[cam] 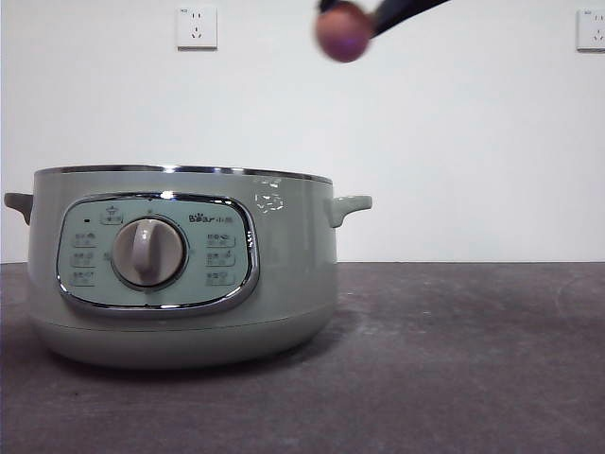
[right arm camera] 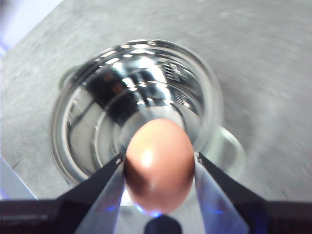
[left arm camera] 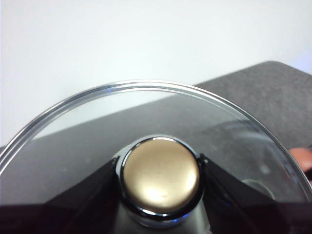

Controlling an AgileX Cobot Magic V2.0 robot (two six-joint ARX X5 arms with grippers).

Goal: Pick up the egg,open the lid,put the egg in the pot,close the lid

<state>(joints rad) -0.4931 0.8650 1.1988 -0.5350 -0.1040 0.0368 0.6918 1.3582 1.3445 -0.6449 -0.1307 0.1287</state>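
Observation:
The sage-green pot (cam: pixel 180 270) stands on the table at the left with no lid on it. In the right wrist view its shiny steel inside (right arm camera: pixel 136 107) lies open below. My right gripper (right arm camera: pixel 160 163) is shut on the brown-orange egg (right arm camera: pixel 160 165) and holds it high over the pot's right side; the front view shows the egg (cam: pixel 343 30) blurred at the top edge. My left gripper (left arm camera: pixel 161 178) is shut on the lid's knob (left arm camera: pixel 161 178) and holds the glass lid (left arm camera: pixel 146 122) in the air, out of the front view.
The dark grey table (cam: pixel 454 359) stretches to the right of the pot. Two wall sockets (cam: pixel 197 26) sit on the white wall behind. The pot's side handle (cam: pixel 350 206) sticks out to the right.

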